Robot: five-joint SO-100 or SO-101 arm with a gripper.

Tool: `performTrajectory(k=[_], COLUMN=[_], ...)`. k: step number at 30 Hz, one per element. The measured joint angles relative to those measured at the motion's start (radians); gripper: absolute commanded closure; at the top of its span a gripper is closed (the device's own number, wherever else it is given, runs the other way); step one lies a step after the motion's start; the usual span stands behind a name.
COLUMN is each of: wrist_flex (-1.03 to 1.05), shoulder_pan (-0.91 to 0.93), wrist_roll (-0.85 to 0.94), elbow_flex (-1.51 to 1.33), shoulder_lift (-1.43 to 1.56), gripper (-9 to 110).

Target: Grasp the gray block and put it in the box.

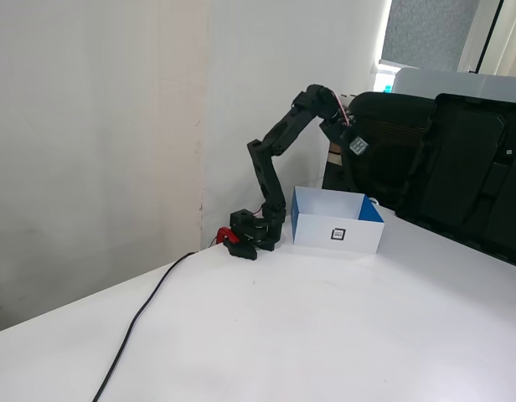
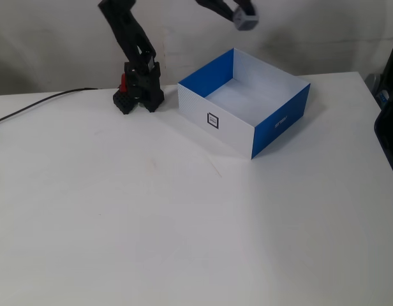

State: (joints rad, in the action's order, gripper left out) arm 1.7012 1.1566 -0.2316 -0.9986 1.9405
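Observation:
The gray block point(image 2: 245, 21) point(image 1: 358, 145) is held high in the air, with my gripper point(image 2: 242, 18) point(image 1: 355, 141) shut on it. It hangs above the box point(image 2: 247, 102) point(image 1: 337, 219), over the box's far side in both fixed views. The box is open-topped, white and blue, with a small black-and-white tag on its front, and nothing shows inside it. The arm's base point(image 2: 136, 95) point(image 1: 251, 236) stands to the left of the box in both fixed views.
A black cable point(image 2: 37, 103) point(image 1: 145, 310) runs from the arm's base toward the table's left side. Black chairs and cases point(image 1: 459, 167) stand behind the box at the table's far edge. A wall rises right behind the arm.

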Motion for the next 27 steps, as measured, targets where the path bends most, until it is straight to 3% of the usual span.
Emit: performTrajectory(k=[6, 9, 11, 22, 27], wrist_flex=[0.0, 0.0, 0.0, 0.0, 0.023], shoulder_pan=[0.035, 0.035, 0.034, 0.034, 0.028], wrist_roll=[0.0, 0.0, 0.0, 0.0, 0.0], elbow_flex=[0.034, 0.034, 0.034, 0.034, 0.034], shoulder_lift=[-0.121, -0.135, -0.137, -0.137, -0.137], gripper=[101, 71, 62, 64, 82])
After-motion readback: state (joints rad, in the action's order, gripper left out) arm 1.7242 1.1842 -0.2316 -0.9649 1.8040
